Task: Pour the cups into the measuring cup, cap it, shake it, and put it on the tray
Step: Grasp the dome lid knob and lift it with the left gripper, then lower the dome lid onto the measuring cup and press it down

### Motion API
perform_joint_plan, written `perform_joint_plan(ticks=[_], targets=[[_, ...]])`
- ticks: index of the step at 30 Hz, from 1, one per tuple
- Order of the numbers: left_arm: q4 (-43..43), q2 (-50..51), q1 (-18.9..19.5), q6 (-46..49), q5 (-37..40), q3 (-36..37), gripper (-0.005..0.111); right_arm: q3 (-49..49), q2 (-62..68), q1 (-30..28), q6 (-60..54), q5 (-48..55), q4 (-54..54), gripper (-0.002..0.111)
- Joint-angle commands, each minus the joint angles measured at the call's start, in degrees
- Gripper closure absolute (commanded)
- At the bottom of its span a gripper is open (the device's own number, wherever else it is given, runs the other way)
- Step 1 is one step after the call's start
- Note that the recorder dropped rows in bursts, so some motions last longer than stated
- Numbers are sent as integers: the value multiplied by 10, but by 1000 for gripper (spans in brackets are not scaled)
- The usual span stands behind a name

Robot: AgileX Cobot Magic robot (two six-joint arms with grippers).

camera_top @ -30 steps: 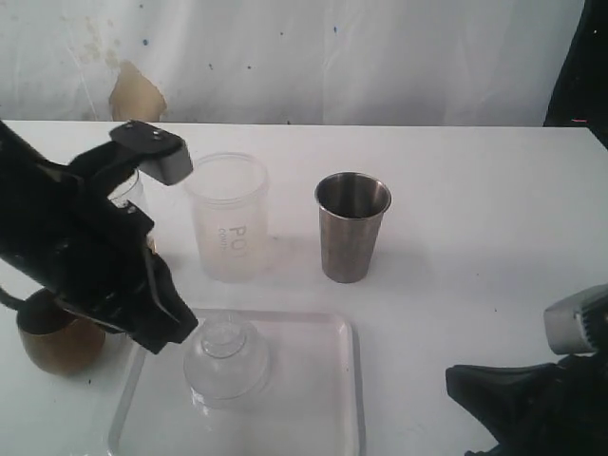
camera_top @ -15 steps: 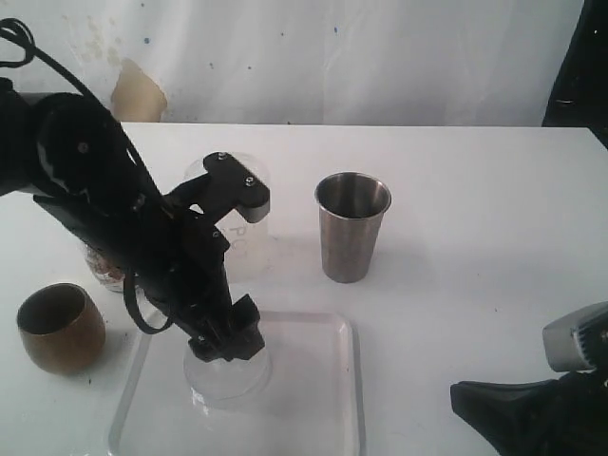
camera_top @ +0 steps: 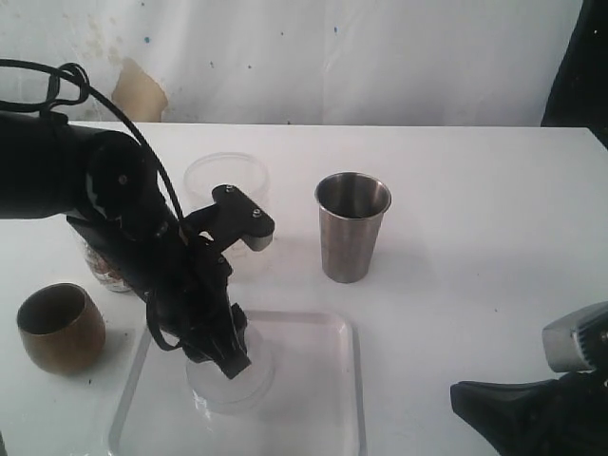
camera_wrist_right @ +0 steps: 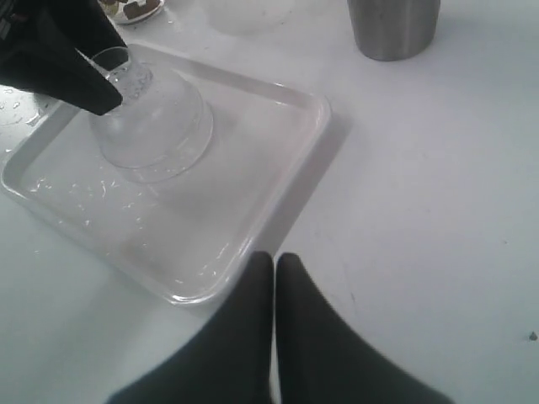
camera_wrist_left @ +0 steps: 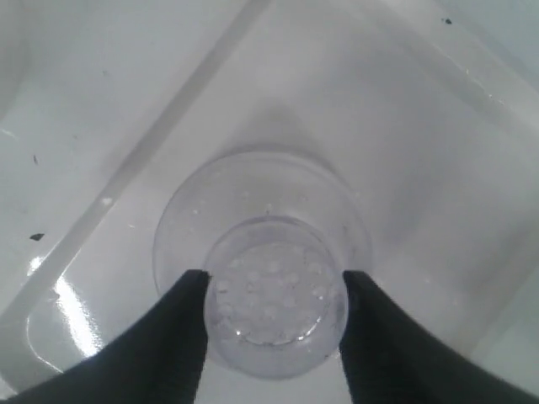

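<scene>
Behind your workspace the white wall (camera_top: 380, 57) is stained, with a tan patch where the coating looks peeled. Your white desk (camera_top: 475, 237) is matte, with a few dark specks.

The tray (camera_top: 313, 399) lies nearest you, wet with scattered droplets. It is the final set-down spot, and for now it only carries the cap.

The measuring cup (camera_top: 103, 271) stands upright beyond the tray's left end, mostly hidden by your left arm. Something brownish shows inside it, so I judge that at least some pouring is done.

The frosted tumbler (camera_top: 218, 176) and the steel tumbler (camera_top: 351, 237) stand upright behind the tray, apart from each other. The brown-gold cup (camera_top: 62, 337) sits just left of the tray. You cannot tell from here whether any of the three is empty.

The clear domed cap (camera_wrist_right: 160, 122) rests on the tray with its wide mouth down and its narrow top up, which leaves a neck to grab.

Your left end effector (camera_wrist_left: 275, 276) comes down over that neck, a finger against each side. It looks closed on the cap, though the cap has not left the tray. I take this as the pick-up for capping.

Your right end effector (camera_wrist_right: 275, 261) hovers low over the desk near the tray's right side, fingers pressed together and empty, clear of the left arm's work.
</scene>
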Motion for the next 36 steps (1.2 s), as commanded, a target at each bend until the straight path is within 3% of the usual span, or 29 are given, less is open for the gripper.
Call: perform_joint_plan(ticks=[1, 2, 7, 13, 18, 26, 30, 36], targets=[[3, 0, -3, -5, -7, -1, 99, 3, -5, -4, 0, -4, 0, 108], [3, 0, -3, -6, 2, -7, 107, 3, -5, -4, 0, -4, 0, 108], [38, -11, -3, -35, 119, -80, 107, 3, -5, -4, -1, -1, 0, 108], [206, -75, -3, -177, 293, -204, 107, 3, -5, -4, -6, 0, 0, 108], [233, -100, 26, -184, 293, -275, 107, 3, -5, -4, -6, -2, 0, 108], [214, -88, 161, -201, 293, -308, 107, 3, -5, -4, -6, 0, 0, 108], [140, -65, 216, -190, 293, -308, 107, 3, -5, -4, -6, -1, 0, 108], [124, -26, 227, -183, 278, -308, 107, 3, -5, -4, -6, 0, 0, 108]])
